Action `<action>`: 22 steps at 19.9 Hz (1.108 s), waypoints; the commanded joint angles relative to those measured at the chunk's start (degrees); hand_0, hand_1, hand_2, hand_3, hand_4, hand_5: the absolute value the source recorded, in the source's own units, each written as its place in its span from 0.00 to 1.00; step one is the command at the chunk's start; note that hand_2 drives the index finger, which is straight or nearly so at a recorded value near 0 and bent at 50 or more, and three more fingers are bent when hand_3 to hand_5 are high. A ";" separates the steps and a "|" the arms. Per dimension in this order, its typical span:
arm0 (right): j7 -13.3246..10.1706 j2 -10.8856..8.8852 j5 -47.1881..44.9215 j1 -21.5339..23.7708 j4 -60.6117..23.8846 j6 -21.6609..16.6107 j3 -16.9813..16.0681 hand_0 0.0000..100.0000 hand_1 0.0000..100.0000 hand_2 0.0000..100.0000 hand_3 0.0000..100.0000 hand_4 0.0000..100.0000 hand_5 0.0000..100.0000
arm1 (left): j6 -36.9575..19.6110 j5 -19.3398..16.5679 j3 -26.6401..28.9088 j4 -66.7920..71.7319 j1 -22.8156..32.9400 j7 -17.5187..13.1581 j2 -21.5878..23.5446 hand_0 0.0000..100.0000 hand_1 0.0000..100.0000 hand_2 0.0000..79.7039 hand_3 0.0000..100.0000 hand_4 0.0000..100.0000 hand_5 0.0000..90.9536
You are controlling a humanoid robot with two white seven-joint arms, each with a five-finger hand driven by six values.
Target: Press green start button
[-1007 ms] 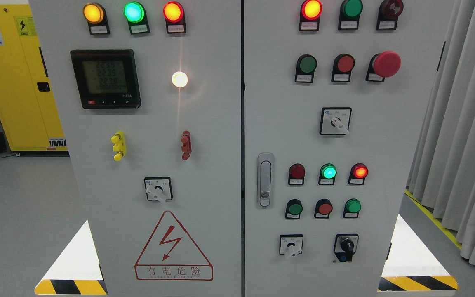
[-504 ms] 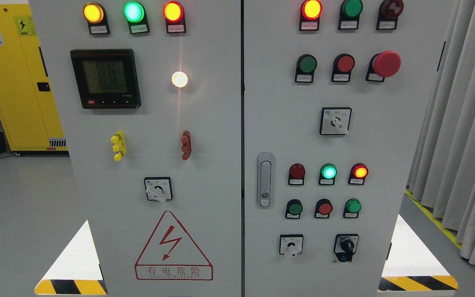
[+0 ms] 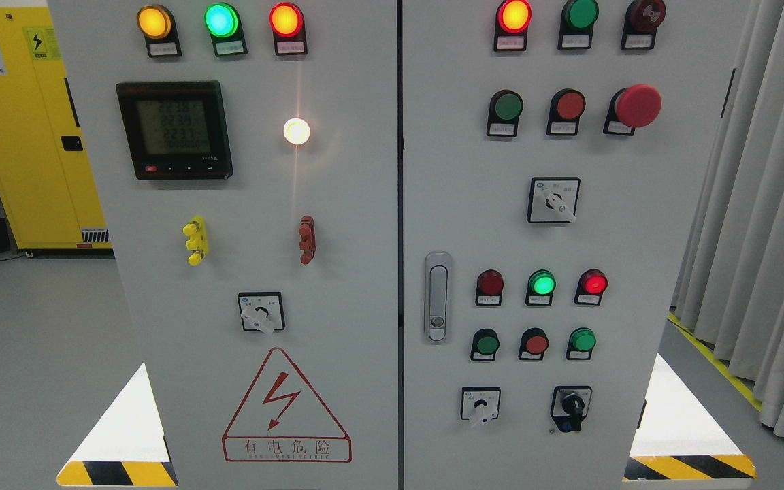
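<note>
A grey electrical cabinet [image 3: 365, 204] fills the head view. On its right door are three green push buttons: one in the upper row [image 3: 507, 107], and two in the lower row, at the left [image 3: 486, 344] and at the right [image 3: 582, 339]. The frames do not show which one is the start button. Red push buttons [image 3: 569, 105] [image 3: 535, 343] sit beside them. A lit green lamp [image 3: 542, 283] glows above the lower row. Neither hand is in view.
A red mushroom stop button [image 3: 638, 105] juts out at the upper right. Rotary switches [image 3: 553, 200] [image 3: 480, 404], a key switch [image 3: 572, 407] and a door handle [image 3: 437, 297] are on the right door. A yellow cabinet [image 3: 18, 136] stands at the left, grey curtains [image 3: 766, 204] at the right.
The lower right red lamp glows less brightly than before. The meter digits have changed slightly. Nothing else has moved.
</note>
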 commanded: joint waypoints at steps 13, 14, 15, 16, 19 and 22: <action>0.47 4.72 14.37 0.60 -56.45 -10.43 -8.94 0.28 0.59 0.00 0.62 0.63 0.60 | -0.27 -0.14 -0.19 -1.41 -1.59 0.19 -2.72 0.12 0.56 0.00 0.00 0.00 0.00; 0.48 5.07 14.72 -0.63 -57.59 -10.69 -9.38 0.28 0.60 0.00 0.63 0.63 0.62 | -0.27 -0.14 -0.19 -1.49 -1.59 0.19 -2.63 0.12 0.56 0.00 0.00 0.00 0.00; 0.56 5.16 14.99 -2.12 -58.30 -10.70 -9.56 0.28 0.60 0.00 0.63 0.62 0.63 | -0.27 -0.14 -0.19 -1.49 -1.59 0.28 -2.72 0.12 0.56 0.00 0.00 0.00 0.00; 0.74 5.07 14.99 -3.79 -58.48 -10.70 -9.73 0.28 0.60 0.00 0.63 0.62 0.63 | -0.27 -0.06 -0.19 -1.49 -1.59 0.19 -2.63 0.12 0.56 0.00 0.00 0.00 0.00; 2.49 4.90 15.08 -8.45 -58.39 -10.52 -10.00 0.28 0.61 0.00 0.63 0.62 0.64 | -0.27 -0.05 -0.19 -1.49 -1.59 0.19 -2.72 0.12 0.56 0.00 0.00 0.00 0.00; 3.11 4.46 14.90 -11.18 -58.92 -10.52 -10.00 0.27 0.61 0.00 0.63 0.62 0.65 | -0.27 -0.05 -0.19 -1.49 -1.59 0.19 -2.63 0.12 0.56 0.00 0.00 0.00 0.00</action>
